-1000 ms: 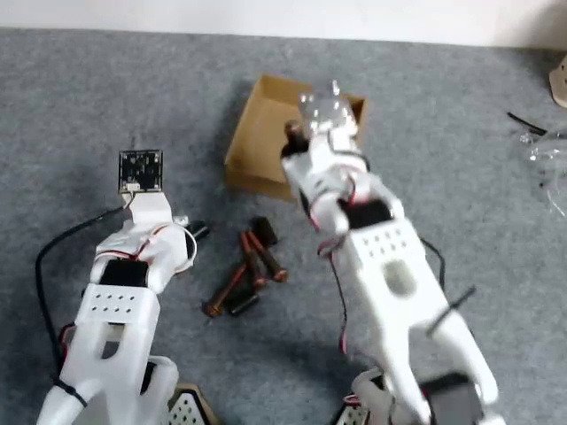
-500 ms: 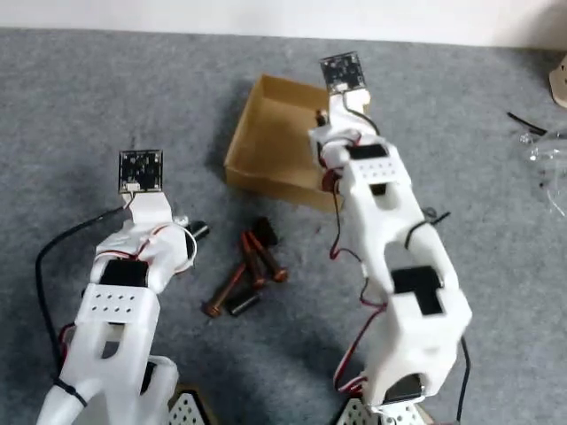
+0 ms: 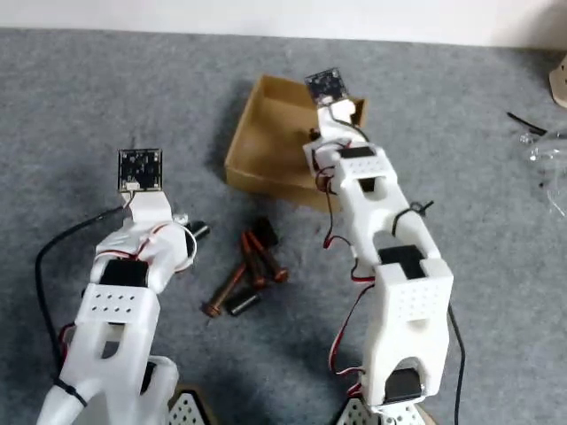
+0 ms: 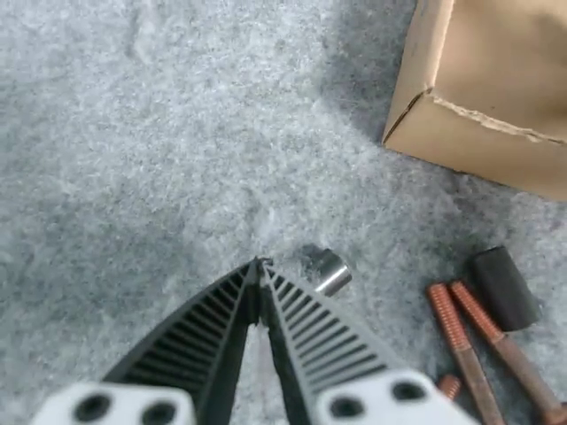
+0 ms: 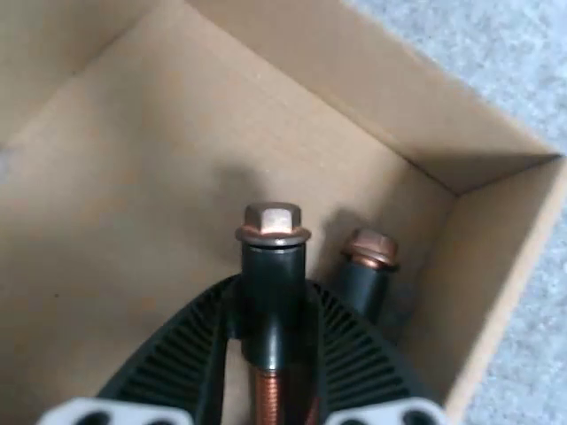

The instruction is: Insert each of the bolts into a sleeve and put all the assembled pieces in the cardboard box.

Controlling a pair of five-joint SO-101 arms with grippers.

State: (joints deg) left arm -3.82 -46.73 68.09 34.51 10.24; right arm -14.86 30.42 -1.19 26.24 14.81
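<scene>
My right gripper (image 5: 270,301) hangs inside the cardboard box (image 5: 133,168), shut on an assembled bolt in a black sleeve (image 5: 269,266), copper head pointing away. A second assembled piece (image 5: 365,266) lies beside it near the box's corner. In the high view the right arm (image 3: 354,177) stretches over the cardboard box (image 3: 261,133). My left gripper (image 4: 260,267) is shut and holds nothing, just above the carpet next to a short sleeve (image 4: 328,269). Loose copper bolts (image 3: 255,264) and black sleeves (image 3: 263,232) lie between the arms.
Grey carpet covers the table. Another black sleeve (image 3: 241,304) lies by the bolts' near ends. The left arm (image 3: 133,257) stands left of the pile. Clear plastic and a black wire (image 3: 536,142) lie at the far right.
The right arm has swung its wrist forward and stretched out over the box, carrying the sleeved bolt down into it. The left arm has kept still.
</scene>
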